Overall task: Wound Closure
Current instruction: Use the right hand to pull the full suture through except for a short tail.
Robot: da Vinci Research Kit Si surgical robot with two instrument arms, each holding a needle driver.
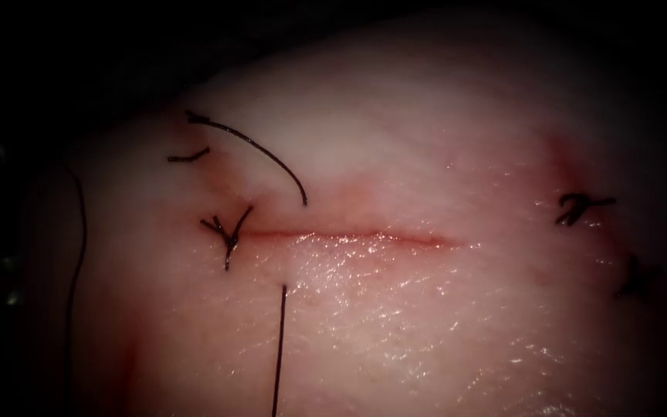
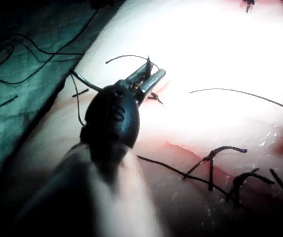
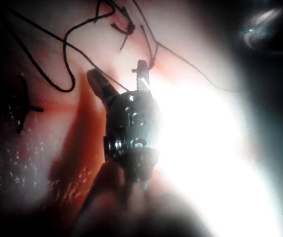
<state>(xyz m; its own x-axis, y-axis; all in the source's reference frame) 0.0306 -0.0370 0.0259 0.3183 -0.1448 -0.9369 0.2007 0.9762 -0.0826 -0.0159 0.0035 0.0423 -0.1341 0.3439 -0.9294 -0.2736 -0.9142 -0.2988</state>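
Treating the thin black thread (image 1: 256, 145) on the soft pale-pink tissue (image 1: 426, 324) as limp and slippery; gripping mid-strand. Fingers of the left tool (image 2: 150, 74) standing slightly parted, of the right tool (image 3: 118, 74) spreading wide, the left holding the curved needle, the right seemingly holding nothing.

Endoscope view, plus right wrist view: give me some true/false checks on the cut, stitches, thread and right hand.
1. The straight red cut runs left to right across the pale pink tissue. True.
2. The cut's left end is bare of stitches. False: a dark knotted stitch sits there.
3. A thin dark thread leaves the tissue below the cut and runs to the picture's lower edge. True.
4. The right arm's hand is shut on the needle. False: in the right wrist view its jaws stand apart, gripping nothing.
5. There are no knots right of the cut. False: two dark knots lie there.
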